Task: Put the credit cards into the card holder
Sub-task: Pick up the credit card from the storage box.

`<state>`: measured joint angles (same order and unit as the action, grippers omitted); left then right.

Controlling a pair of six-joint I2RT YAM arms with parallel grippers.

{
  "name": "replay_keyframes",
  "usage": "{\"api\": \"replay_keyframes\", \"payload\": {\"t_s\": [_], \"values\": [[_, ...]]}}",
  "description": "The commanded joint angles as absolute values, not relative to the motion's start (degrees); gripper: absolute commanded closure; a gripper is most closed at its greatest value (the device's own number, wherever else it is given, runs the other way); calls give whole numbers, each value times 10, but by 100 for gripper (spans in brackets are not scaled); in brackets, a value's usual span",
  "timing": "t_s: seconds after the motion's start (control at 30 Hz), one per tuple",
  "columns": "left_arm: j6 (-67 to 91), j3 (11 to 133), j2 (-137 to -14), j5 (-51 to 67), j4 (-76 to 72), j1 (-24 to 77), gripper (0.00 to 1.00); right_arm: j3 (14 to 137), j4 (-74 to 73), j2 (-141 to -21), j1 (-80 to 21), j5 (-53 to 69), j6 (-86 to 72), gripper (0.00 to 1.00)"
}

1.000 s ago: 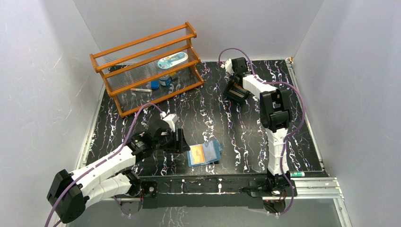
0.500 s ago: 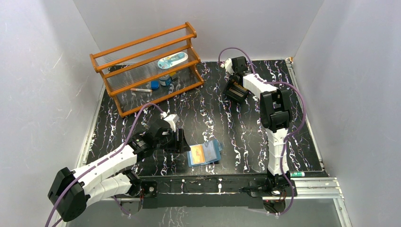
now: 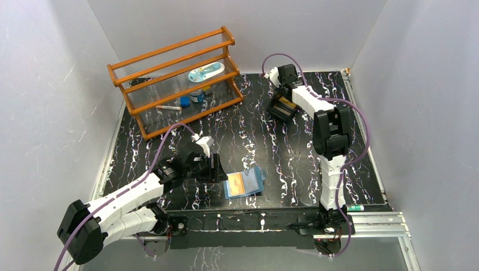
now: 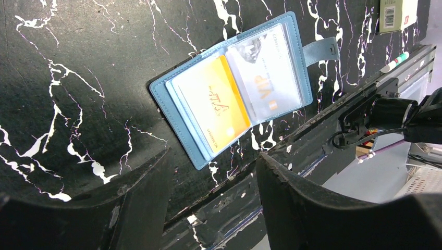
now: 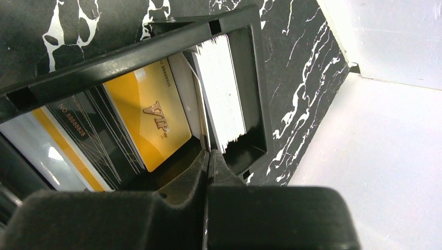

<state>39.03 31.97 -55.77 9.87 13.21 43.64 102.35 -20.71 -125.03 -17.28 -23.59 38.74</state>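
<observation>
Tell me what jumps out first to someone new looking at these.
The open teal-blue folding card holder lies near the black marbled table's front edge, an orange-gold plastic card in one sleeve, the left gripper open beside it. At the back, the right gripper dips into a black rectangular tray holding a white card stack. A wooden rack with clear shelves stands back left.

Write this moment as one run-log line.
left hand: open, beside card holder | right hand: shut, at black tray | card holder: lies open, orange card inside

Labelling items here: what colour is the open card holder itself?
The card holder is teal-blue; the left wrist view shows it best.
</observation>
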Motion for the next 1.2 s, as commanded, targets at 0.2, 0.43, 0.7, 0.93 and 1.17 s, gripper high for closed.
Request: {"api": "replay_keyframes", "payload": {"t_s": [0.2,0.43,0.7,0.93,1.17], "values": [[410,317,-537,105,128,437,43,1057,-244,-1188,-169,-221,350,100],[460,336,-539,105,142,437,43,1082,-314,-1163,-169,-198,280,100],[530,378,-528,121,132,437,42,1073,-375,-1066,-170,-61,115,100],[571,419,-524,108,117,437,42,895,-283,-890,-171,154,-98,100],[599,456,-520,129,71,437,42,657,-63,-723,-172,400,-338,100]]}}
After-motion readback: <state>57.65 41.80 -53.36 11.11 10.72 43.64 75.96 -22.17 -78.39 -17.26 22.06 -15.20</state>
